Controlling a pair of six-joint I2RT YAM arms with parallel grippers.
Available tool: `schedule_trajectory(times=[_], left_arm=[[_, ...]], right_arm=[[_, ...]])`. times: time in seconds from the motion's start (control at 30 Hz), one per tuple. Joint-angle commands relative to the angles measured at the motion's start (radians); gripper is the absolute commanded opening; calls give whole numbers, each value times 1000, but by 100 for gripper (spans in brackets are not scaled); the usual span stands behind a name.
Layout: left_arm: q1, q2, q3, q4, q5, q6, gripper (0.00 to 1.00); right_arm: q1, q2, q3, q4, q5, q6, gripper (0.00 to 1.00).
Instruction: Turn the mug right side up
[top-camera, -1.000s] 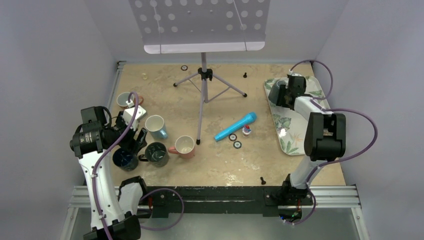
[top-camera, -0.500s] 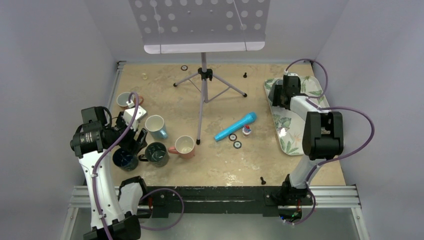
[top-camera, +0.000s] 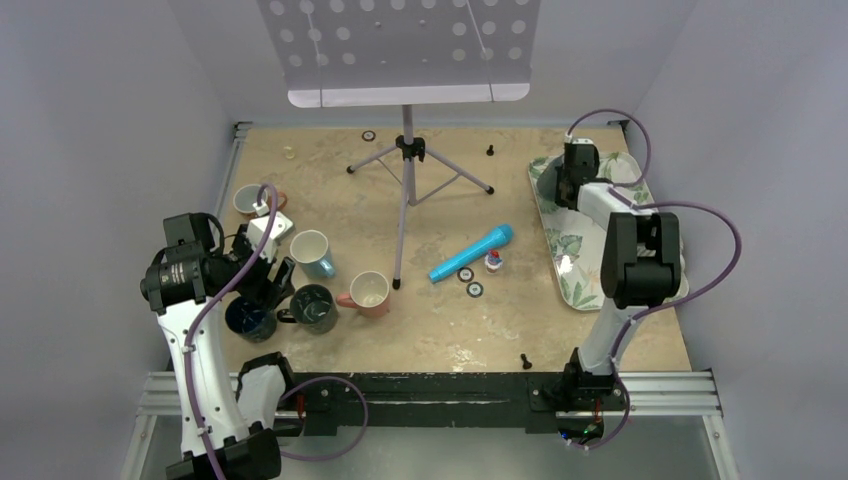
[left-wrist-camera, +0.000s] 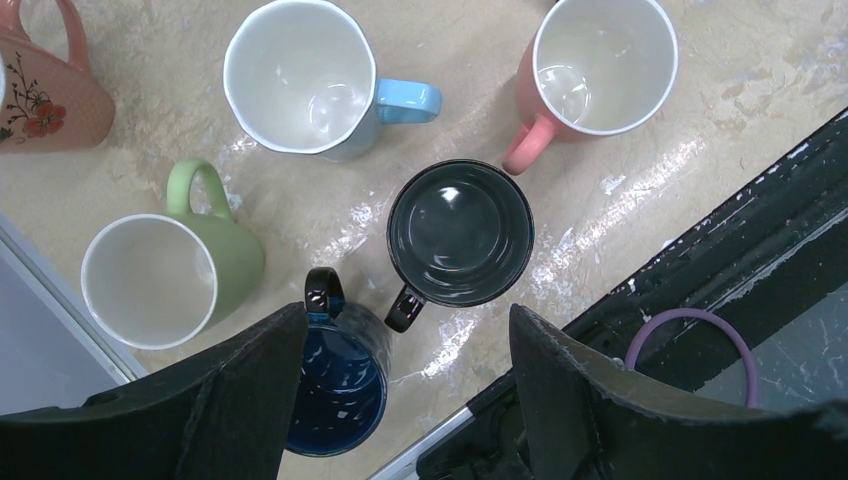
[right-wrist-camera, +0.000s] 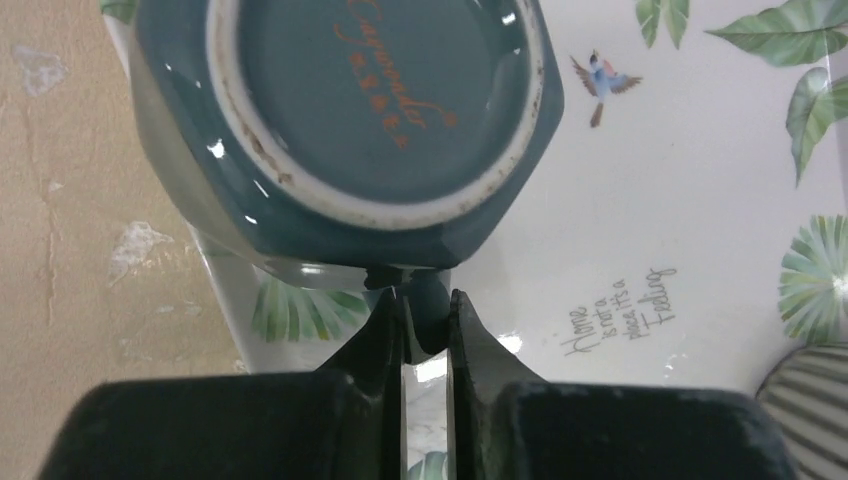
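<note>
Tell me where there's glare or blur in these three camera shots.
Left wrist: sharp, with white glare streaks on the table around the black mug, which has a highlight inside it. Right wrist: the teal mug fills the upper left of the frame, its orange lettering slightly blurred, with small highlights on the glaze. Top: even light, one bright spot on the tray.

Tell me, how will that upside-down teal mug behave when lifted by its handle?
The mug looks like glazed ceramic, so probably stiff, heavy and breakable. The right gripper pinches only the thin handle, so the body may swing. Its glossy glaze could slip.
</note>
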Motion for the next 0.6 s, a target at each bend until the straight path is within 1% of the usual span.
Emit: schedule_trajectory(times=[0.0, 0.1, 0.2, 0.27, 0.37, 0.4, 0.57], left_arm=[[-6, -3, 17, -2, 24, -5, 78], [-5, -2, 31, -17, 44, -14, 78], [-5, -1, 64, -48, 84, -21, 78], [-5, -1, 95, -76, 120, -28, 78], [-5, 0, 148, -114, 179, -44, 78], [-5, 1, 167, -128, 201, -49, 78], [-6, 3, 281, -177, 295, -116, 78]], right_arm=[[-3, 5, 84, -63, 50, 38, 0], [-1, -38, 87, -109, 119, 97, 0], [-2, -157, 24, -94, 139, 181, 0], [-1, -263, -23, -63, 126, 227, 0], [-2, -421, -106, -6, 53, 266, 0], [19, -476, -119, -4, 50, 278, 0], [31, -656, -101, -56, 19, 298, 0]])
